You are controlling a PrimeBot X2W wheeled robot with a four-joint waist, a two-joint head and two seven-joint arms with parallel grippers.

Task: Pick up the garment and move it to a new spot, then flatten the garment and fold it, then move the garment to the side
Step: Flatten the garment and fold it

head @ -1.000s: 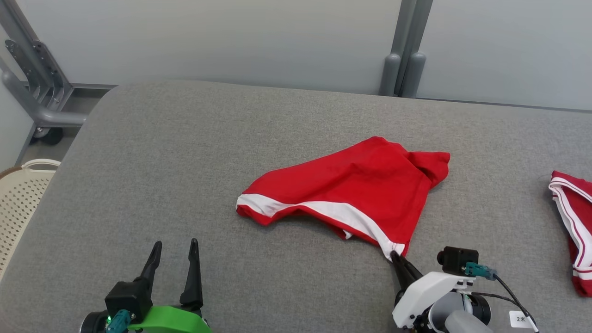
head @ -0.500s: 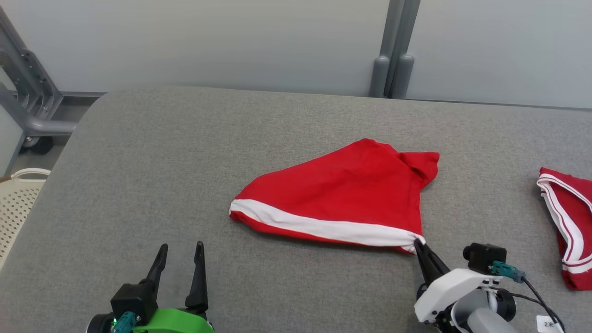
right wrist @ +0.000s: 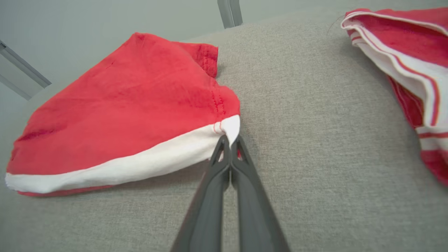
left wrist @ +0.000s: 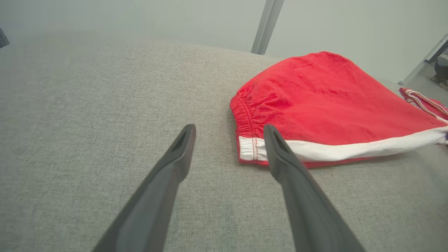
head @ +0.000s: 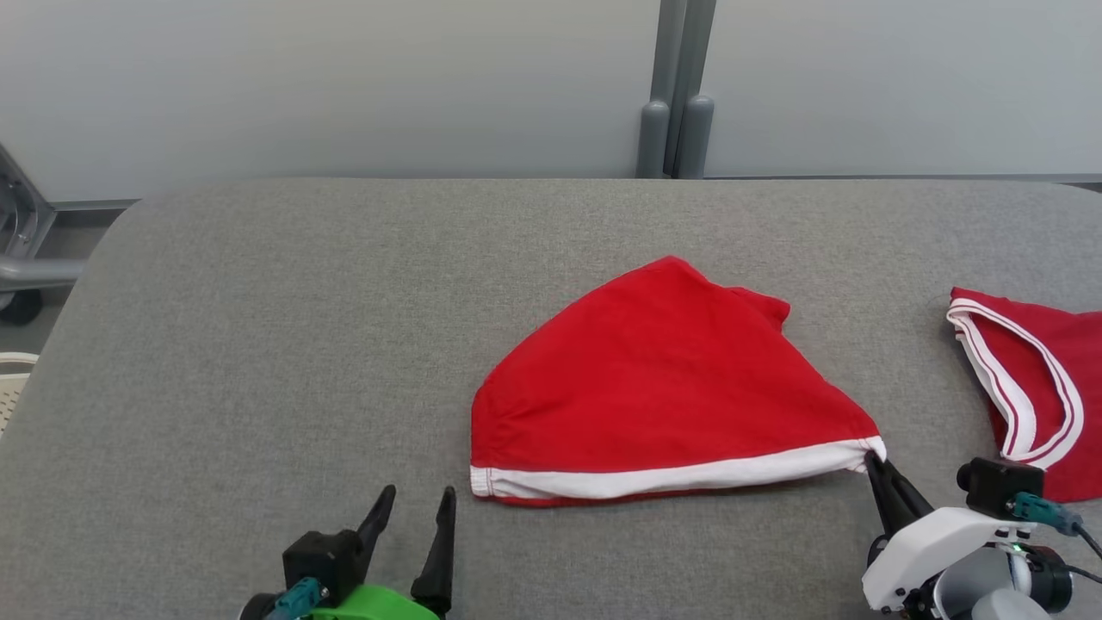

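The garment (head: 663, 387) is a pair of red shorts with a white stripe along its near edge, lying spread on the grey table (head: 258, 344). My right gripper (head: 874, 461) is shut on the garment's right-hand white corner; the right wrist view shows the pinch (right wrist: 230, 138) on the garment (right wrist: 122, 112). My left gripper (head: 417, 504) stands open at the lower left, just short of the garment's left corner. In the left wrist view its two fingers (left wrist: 180, 150) are spread, the right one overlapping the white stripe of the garment (left wrist: 325, 101).
A second red garment with white stripes (head: 1033, 387) lies at the table's right edge, also seen in the right wrist view (right wrist: 409, 59). A grey post (head: 676, 95) stands behind the table. A pale perforated basket (head: 9, 379) sits off the table's left side.
The right gripper has pulled the garment's corner rightward, stretching the white stripe straight and flattening the cloth. The head camera has turned, shifting the whole scene. The left gripper stays open.
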